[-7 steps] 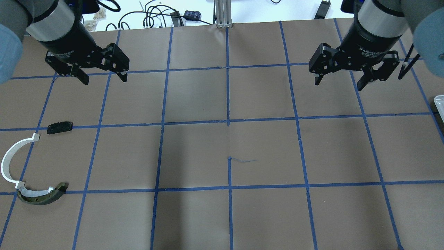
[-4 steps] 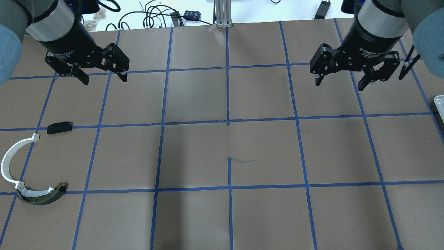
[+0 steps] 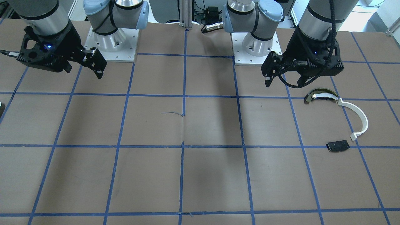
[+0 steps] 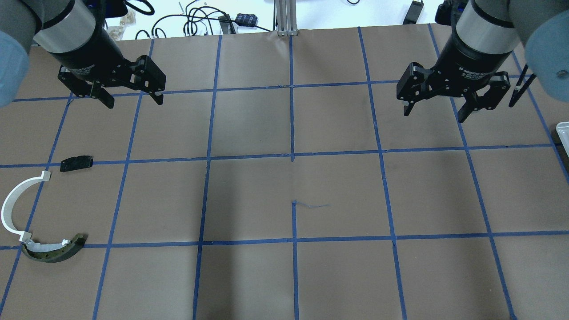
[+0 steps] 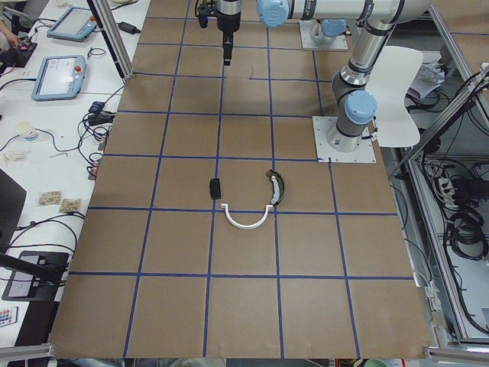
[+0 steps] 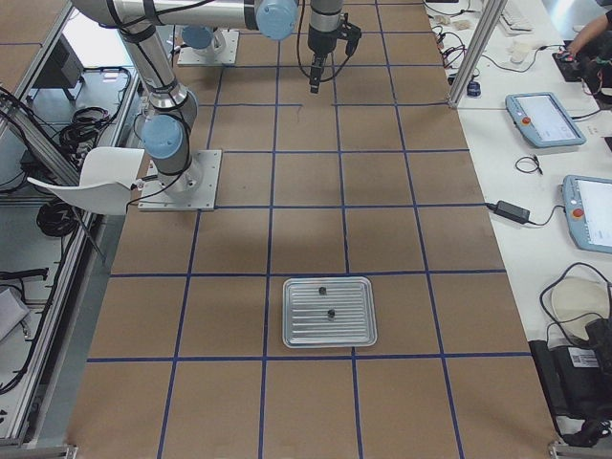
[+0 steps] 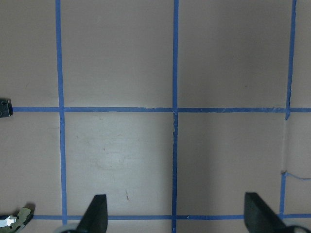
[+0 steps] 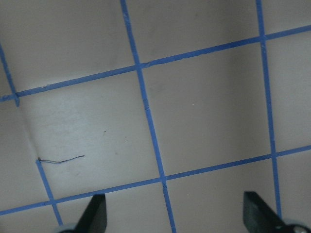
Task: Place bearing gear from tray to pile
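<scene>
**Above the worktop (image 4: 338, 195), both claws held apart and empty**

At the far side of the grid of blue tape, the left claw (image 4: 133, 103) is held clear of the brown paper, its two fingers spread wide and pointing down, with nothing between them. In the left wrist view only bare paper and tape lines are seen between the two dark fingertips. The right claw (image 4: 434, 115) is likewise held aloft on the opposite side, its fingers spread and nothing gripped; in its own wrist view the tape grid is seen at a slant.

Near the left claw, towards the robot, the pile is laid out flat. A small black plate (image 4: 76, 163) is set closest to that claw, on a tape line. Just beside it, without touching, one end of a thin white arc strip (image 4: 11, 206) is found. The strip's other end is met by a dark olive-and-white curved piece (image 4: 53, 251), so that a loose open ring is formed by the two.

At the worktop's end on the robot's right, well apart from the pile, a metal tray (image 6: 306, 330) is placed. Two small dark parts (image 6: 322, 290) are seen lying in it, apart from each other; which of them is the bearing gear cannot be told.
</scene>
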You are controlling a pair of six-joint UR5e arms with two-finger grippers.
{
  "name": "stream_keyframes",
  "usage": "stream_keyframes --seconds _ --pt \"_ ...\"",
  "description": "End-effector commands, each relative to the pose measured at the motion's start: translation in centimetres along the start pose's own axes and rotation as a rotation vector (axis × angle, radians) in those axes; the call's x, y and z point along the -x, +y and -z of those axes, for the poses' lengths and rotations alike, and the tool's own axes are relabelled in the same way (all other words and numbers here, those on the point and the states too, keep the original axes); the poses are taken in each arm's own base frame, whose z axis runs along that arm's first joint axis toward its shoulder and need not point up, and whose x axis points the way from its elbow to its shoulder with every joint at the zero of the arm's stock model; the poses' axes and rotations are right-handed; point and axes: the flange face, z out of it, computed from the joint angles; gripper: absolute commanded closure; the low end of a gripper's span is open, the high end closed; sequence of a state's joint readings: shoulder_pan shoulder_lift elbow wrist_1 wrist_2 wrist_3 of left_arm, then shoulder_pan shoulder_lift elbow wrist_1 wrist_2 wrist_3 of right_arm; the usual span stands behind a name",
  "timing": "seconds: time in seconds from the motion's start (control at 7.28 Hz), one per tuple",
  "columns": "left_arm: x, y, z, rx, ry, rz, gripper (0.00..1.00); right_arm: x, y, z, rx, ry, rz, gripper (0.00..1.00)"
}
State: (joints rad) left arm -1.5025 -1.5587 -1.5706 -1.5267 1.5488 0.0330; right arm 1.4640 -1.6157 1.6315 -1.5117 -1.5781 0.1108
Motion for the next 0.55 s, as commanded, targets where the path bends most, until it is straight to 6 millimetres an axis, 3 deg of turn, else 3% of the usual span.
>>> stream_keyframes --seconds 0.0,0.41 --pt "-0.8 -0.8 0.0 0.014 -0.001 0.033 0.0 -12.0 -4.1 -2.1 0.054 0.011 -0.016 0.0" --pt "-1.2 -0.2 -0.1 0.069 -0.001 0.028 0.0 -26.0 -9.3 -6.0 -0.019 0.026 0.05 0.0"
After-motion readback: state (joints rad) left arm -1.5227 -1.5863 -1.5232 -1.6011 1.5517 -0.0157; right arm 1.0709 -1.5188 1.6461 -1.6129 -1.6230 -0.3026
